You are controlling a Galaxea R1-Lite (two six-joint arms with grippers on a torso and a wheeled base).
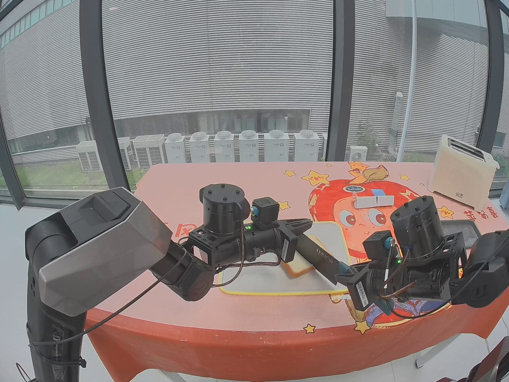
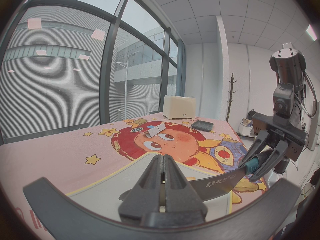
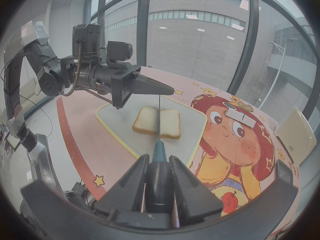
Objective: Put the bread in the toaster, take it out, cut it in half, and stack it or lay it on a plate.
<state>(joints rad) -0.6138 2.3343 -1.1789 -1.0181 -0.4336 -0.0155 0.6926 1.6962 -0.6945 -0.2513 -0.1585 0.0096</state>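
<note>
Because soft, light and easily squashed, saw bread (image 3: 168, 124) gently rather than pressing down. Find it on board (image 3: 116, 124), near side of table (image 1: 238, 309), under knife (image 1: 318, 258) blade. Note right gripper (image 3: 159, 159) clamped on handle, left gripper (image 3: 166, 91) pinched together by blade tip. Lift halves lightly by crusts.

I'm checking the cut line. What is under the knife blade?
A slice of bread lies under the knife, on the cutting board; the blade crosses its middle. The blade hides the strip beneath, so whether it is cut through cannot be told.
</note>
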